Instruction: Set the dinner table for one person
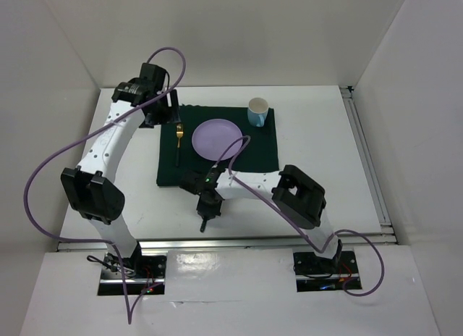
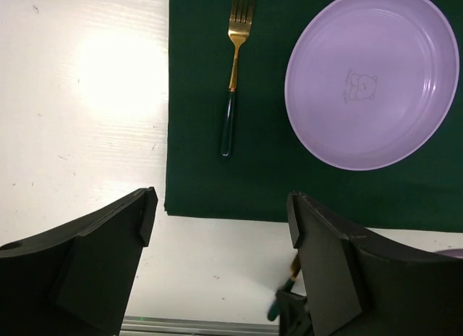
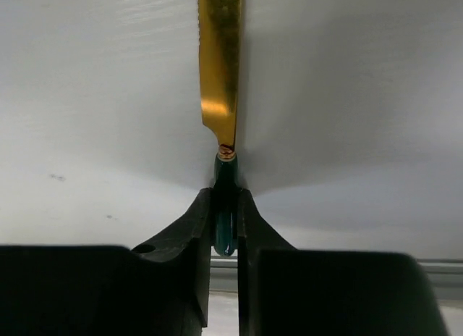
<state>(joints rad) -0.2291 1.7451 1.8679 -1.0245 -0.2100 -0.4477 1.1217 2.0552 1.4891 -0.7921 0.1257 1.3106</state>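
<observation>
Gold-bladed table knife with a dark green handle (image 3: 221,75) sits clamped by that handle in the right gripper (image 3: 225,206), over the large white rectangular dinner table (image 1: 318,133), at 6 o'clock of the dark green cloth placemat (image 1: 264,151). The left gripper (image 2: 221,206) hangs wide apart, empty. A gold, green-handled fork (image 2: 233,68) lies at 9 o'clock of the round lilac plate (image 2: 372,75), a pale blue mug (image 1: 258,111) at 1 o'clock.

Purple plate (image 1: 215,138), gold fork (image 1: 178,137) and blue cup (image 1: 257,111) sit on green placemat (image 1: 260,153).
</observation>
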